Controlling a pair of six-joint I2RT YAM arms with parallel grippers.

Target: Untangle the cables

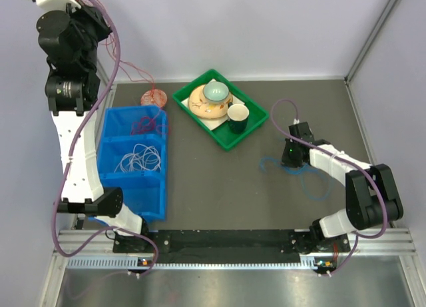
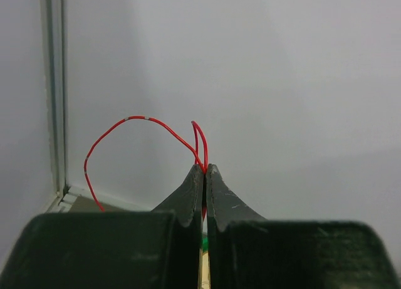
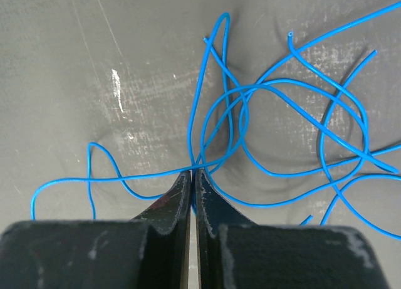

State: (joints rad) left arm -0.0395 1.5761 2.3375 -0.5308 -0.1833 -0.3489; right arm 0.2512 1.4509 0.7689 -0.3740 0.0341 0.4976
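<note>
while left gripper (image 2: 205,171), high over far-left corner, clamps thin red wire (image 2: 125,122), likely to lift it free, right gripper (image 3: 193,174) shuts on thin blue wire (image 3: 283,115) right of centre.

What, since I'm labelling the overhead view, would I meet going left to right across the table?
Blue bin holding the white cable → green tray → blue cable, pinched by the right tool.

The grey table (image 1: 219,180) carries a blue bin (image 1: 131,138), green tray (image 1: 200,120) and blue cable (image 1: 265,163).
</note>
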